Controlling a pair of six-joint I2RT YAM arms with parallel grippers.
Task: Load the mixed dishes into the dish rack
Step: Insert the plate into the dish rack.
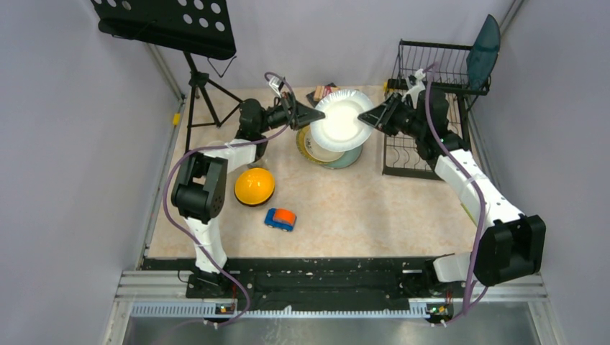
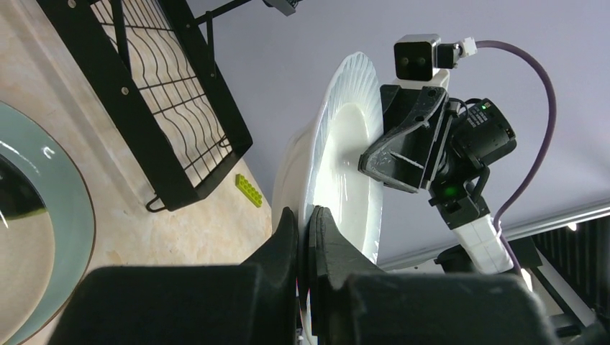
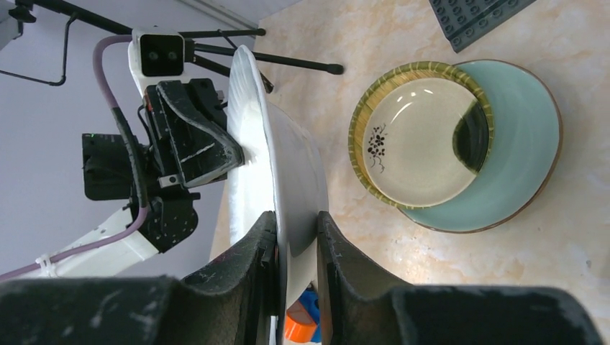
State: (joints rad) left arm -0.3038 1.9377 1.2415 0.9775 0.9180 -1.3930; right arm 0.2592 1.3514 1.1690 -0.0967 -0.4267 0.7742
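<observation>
1. Grippers first: my left gripper pinches the left rim of the cream plate. Its fingers are narrowed onto the rim, and its wrist view shows one finger on each face.
2. My right gripper clamps the opposite rim the same way, jaws narrow with the plate's edge between them.
3. I see the cream plate held off the table between the two arms. It is above the stacked plates and just left of the rack.
4. Under it, the yellowish plate lies on the mint plate. Both are flat on the table, and the yellowish one is off-centre toward one side.
5. The teal plate stands on edge at the right end of the rack's upper tier.
6. The bowl sits near my left arm and appears to be open side up. The toy car is just beside it, on the near side.
7. The music stand is at the far left corner.
</observation>
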